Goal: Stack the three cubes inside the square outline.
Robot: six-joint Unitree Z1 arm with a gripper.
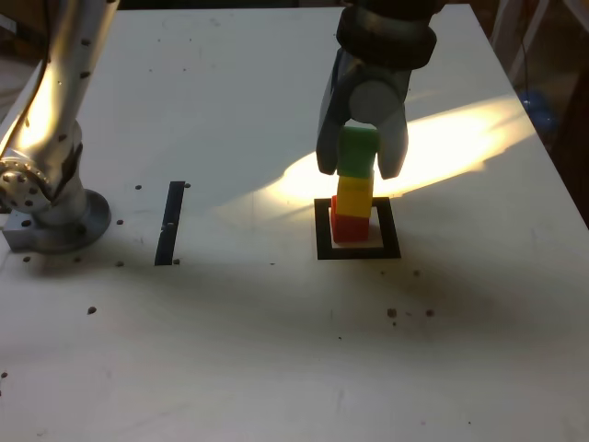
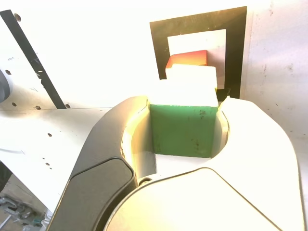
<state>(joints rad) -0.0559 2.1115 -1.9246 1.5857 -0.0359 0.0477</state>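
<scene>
Now the green cube [image 1: 358, 150] sits clamped within the claw [image 1: 362, 166].

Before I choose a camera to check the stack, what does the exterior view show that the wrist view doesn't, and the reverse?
Only the exterior view shows the stack from the side: red cube lowest, yellow cube on it, the arm's base and the whole table. Only the wrist view shows up close the fingers pressed against the green cube's sides. Both share the gripper shut on the green cube on top, the square outline and the black strip.
</scene>
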